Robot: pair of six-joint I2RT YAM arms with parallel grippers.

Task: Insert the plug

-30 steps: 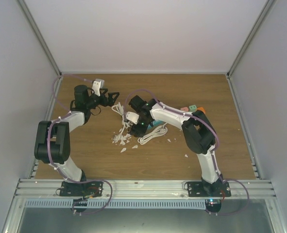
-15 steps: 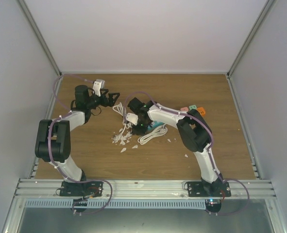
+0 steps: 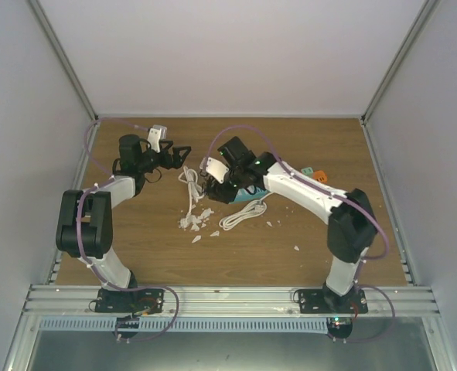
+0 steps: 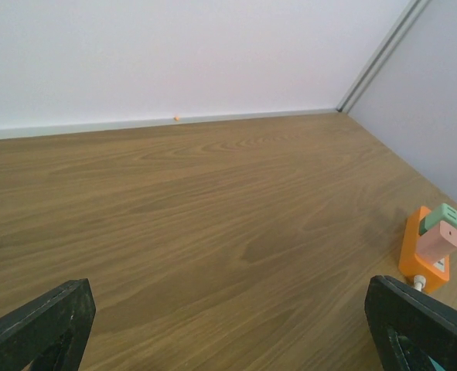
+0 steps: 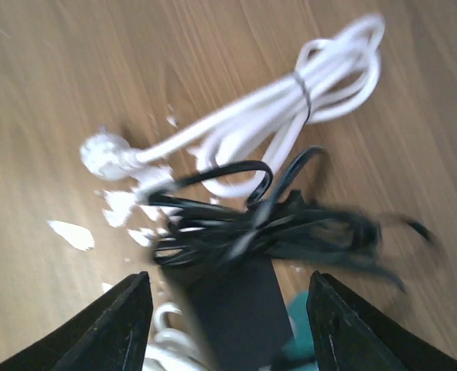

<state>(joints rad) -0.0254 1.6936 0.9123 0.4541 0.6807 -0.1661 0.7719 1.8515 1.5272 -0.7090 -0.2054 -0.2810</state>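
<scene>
Right end effector (image 5: 226, 313) near white plug (image 5: 104, 152)

No text, label, brand, number or sign can be read in any view. The orange block (image 4: 425, 251) with its pink and green tops shows only small marks that cannot be read. The white plug (image 5: 104, 151) and the black block (image 5: 236, 309) are too blurred to show any marking.
</scene>
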